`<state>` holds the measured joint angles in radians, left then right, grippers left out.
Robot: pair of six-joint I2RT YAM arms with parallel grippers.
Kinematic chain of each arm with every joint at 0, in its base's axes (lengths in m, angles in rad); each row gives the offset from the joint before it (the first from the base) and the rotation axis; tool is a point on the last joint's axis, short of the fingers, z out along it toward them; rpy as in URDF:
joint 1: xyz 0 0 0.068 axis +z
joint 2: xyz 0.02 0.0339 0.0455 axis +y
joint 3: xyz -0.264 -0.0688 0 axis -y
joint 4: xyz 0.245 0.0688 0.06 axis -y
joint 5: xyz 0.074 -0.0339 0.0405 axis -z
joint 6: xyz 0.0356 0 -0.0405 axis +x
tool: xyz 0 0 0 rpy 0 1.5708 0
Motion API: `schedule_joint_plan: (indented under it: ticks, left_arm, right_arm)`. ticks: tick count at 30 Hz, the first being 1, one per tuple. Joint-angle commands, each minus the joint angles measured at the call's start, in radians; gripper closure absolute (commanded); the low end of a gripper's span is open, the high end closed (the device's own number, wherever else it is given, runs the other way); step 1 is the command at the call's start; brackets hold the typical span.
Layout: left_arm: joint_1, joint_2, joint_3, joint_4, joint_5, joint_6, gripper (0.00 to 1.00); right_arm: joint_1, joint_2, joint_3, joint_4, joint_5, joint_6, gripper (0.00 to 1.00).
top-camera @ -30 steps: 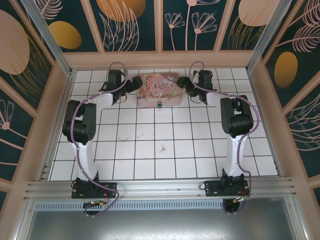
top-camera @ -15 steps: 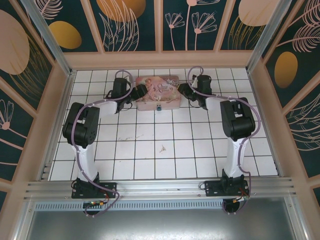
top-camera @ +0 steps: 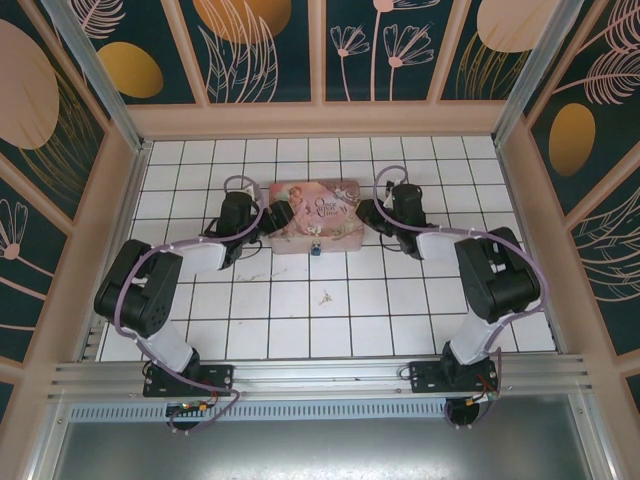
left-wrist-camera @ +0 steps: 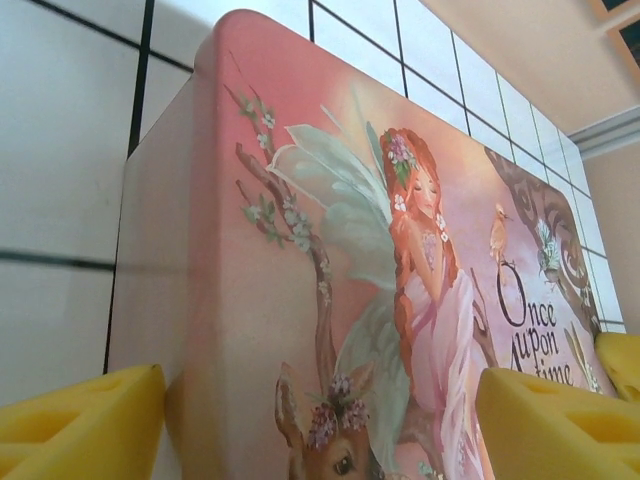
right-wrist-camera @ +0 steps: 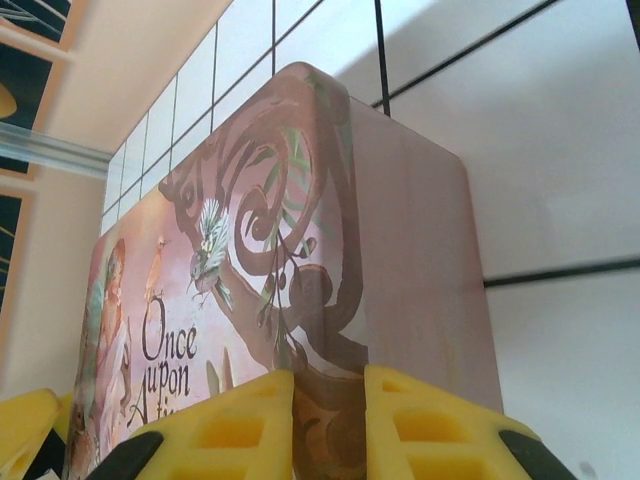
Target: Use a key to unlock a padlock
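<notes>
Two black robot arms reach across the white tiled floor [top-camera: 400, 310] to either end of a pink, rectangular tin box [top-camera: 322, 203] printed with a red-haired fairy and the words "Once upon a time". We see the tiny padlock [top-camera: 315, 247], blue-bodied with a silvery metal shackle, at the middle of the tin box's near wall, its body just over the tile in front. The slim, dull brassy-grey metal key [top-camera: 325, 297] lies by itself on the floor, nearer the arm bases and well apart from the padlock and from both arms; it is too small for us to make out how it is turned. At the tin box's left end, the left gripper [left-wrist-camera: 318, 425] holds its yellow fingers [left-wrist-camera: 80, 425] wide, one on each side of the tin's end; we cannot tell whether they press on it. At the right end, the right gripper [right-wrist-camera: 328, 420] has its jaws drawn narrow, pinching the tin box's rim, a strip of the printed metal showing between them.
</notes>
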<state>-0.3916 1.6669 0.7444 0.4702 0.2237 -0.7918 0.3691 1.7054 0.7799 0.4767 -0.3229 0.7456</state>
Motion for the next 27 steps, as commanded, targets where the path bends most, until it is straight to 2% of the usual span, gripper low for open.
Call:
schedule_joint_plan:
  ticks: [1,6,8,10,16,18,21,26,27]
  left_arm:
    - [-0.069,-0.046,-0.041,0.107,0.124,-0.063,0.20]
    - [-0.093,-0.035,-0.037,0.119,0.140,-0.072,0.19]
    - [-0.093,-0.032,-0.038,0.121,0.127,-0.073,0.17]
    - [-0.093,-0.046,-0.041,0.107,0.079,-0.061,0.13]
    - [-0.092,-0.114,0.000,0.018,-0.037,-0.005,0.02]
    - [-0.090,-0.143,0.012,-0.008,-0.064,0.017,0.02]
    - [-0.087,-0.193,0.036,-0.058,-0.108,0.051,0.02]
    - [-0.084,-0.278,0.065,-0.150,-0.179,0.089,0.01]
    - [-0.084,-0.298,0.062,-0.164,-0.199,0.082,0.01]
  right_arm:
    - [0.061,-0.050,-0.067,0.039,-0.016,0.040,0.80]
    - [0.064,-0.085,-0.092,0.013,0.034,0.040,0.78]
    - [0.060,-0.088,-0.077,-0.025,0.051,0.020,0.76]
    - [0.053,-0.096,-0.061,-0.064,0.072,0.002,0.69]
    - [0.024,-0.156,-0.005,-0.197,0.130,-0.078,0.28]
    - [0.020,-0.181,0.025,-0.262,0.177,-0.120,0.04]
    - [0.013,-0.231,0.048,-0.323,0.237,-0.155,0.01]
    - [-0.033,-0.334,-0.006,-0.302,0.159,-0.131,0.01]
    - [-0.032,-0.357,-0.023,-0.294,0.143,-0.134,0.04]
